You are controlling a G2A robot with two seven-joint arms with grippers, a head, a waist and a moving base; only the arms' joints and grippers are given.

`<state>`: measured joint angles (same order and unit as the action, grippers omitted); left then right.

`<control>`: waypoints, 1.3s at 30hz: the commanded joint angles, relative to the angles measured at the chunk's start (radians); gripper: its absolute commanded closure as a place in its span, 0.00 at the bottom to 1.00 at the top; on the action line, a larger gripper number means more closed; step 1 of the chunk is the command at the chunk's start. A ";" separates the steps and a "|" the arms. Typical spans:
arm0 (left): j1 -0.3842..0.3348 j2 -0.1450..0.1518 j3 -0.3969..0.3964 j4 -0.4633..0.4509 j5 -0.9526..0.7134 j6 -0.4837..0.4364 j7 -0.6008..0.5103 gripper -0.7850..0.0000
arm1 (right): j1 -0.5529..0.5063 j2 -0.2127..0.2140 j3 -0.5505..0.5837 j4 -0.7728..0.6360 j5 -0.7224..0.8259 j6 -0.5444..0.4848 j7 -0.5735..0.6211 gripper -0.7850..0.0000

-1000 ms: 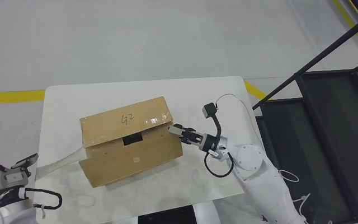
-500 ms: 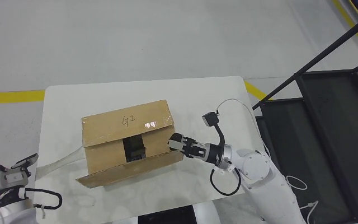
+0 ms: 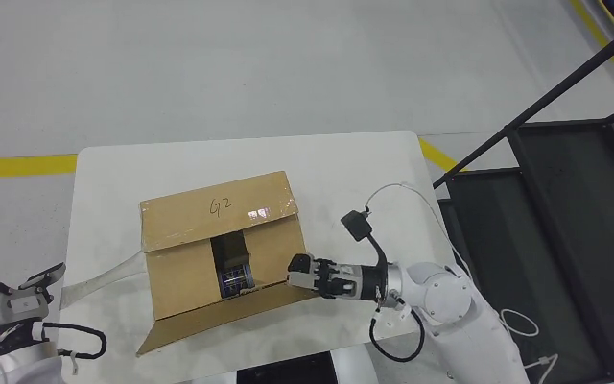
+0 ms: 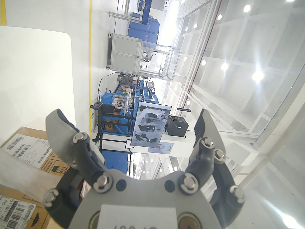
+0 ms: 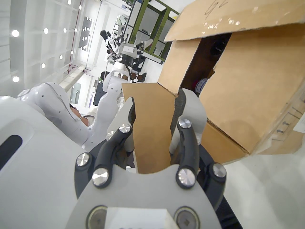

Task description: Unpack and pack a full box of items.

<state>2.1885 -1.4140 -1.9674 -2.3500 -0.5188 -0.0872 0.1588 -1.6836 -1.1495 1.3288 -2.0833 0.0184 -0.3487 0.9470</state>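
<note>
so my right jaws are closing around a corner of the open front flap (image 5: 152,132), the box (image 3: 206,216) sitting on the counter (image 3: 365,173) just past the tips, while my left jaws are spread apart on nothing off by its other end

Overhead downward, both wrists close, box (image 3: 192,216) shared

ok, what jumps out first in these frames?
The cardboard box in the middle of the white table: its front flap hangs open, one corner between the right gripper's still-parted fingers. Through the gap in the top, packed items show inside. The left gripper sits open, off the table's left edge.
</note>
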 commanded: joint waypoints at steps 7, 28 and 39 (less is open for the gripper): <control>0.000 0.000 0.000 0.000 0.000 0.000 0.000 0.00 | -0.022 0.013 -0.022 -0.016 -0.124 -0.035 0.024 0.77; 0.000 0.000 0.000 0.000 0.000 0.000 0.000 0.00 | -0.023 0.033 -0.111 0.031 -0.447 -0.102 -0.085 0.98; 0.000 0.000 0.000 0.000 0.000 0.000 0.000 0.00 | 0.007 0.034 -0.098 0.010 -0.365 -0.037 -0.212 1.00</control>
<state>2.1885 -1.4140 -1.9674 -2.3500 -0.5188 -0.0872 0.1588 -1.6840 -1.1148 1.2289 -2.0712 -0.3629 -0.4053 0.7453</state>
